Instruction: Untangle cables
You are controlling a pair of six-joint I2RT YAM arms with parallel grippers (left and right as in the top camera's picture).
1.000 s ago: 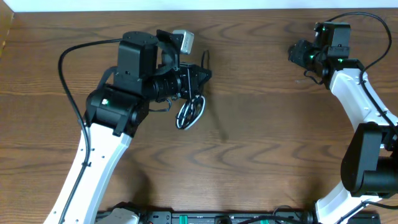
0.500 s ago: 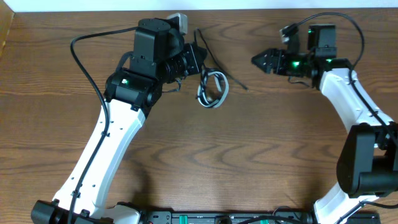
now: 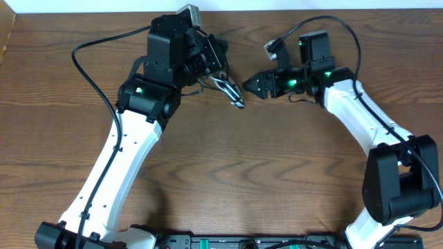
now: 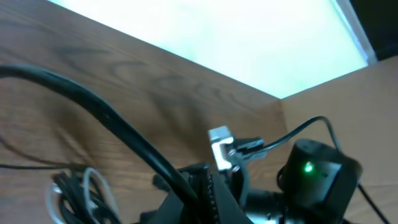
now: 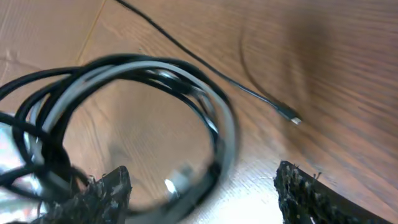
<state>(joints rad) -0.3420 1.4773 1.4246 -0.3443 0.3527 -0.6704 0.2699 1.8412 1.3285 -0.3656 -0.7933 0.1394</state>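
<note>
Left gripper is closed, and the cables run straight out from under its tip as a small bundle of black and pale loops. The pinch point is covered by the wrist from overhead, so the hold is read from the bundle ending there. The right gripper has its jaws wide, with its tip just beside the far end of the bundle; contact cannot be resolved from above. In the right wrist view its two fingertips sit at the bottom corners, well apart. The bundle shows as an open ring in front of them, its blurred lower arc dipping between them. The ring is several black strands with one grey-white strand running round together. One thin black strand crosses the table beyond the ring and ends in a small plug, apart from the coil. The only markings that resolve are green lamps, one on the left arm and one near the right wrist; any print on the housings is too small to read. In the left wrist view a thick black wire slants across the foreground. The cables lie blurred at lower left behind it, and a silver wrist camera sits on the right arm beyond. A similar thick wire loops off the left arm, and another arcs over the right. A tan board stands at the table's end, and a black strip of equipment lies along the near edge.
</note>
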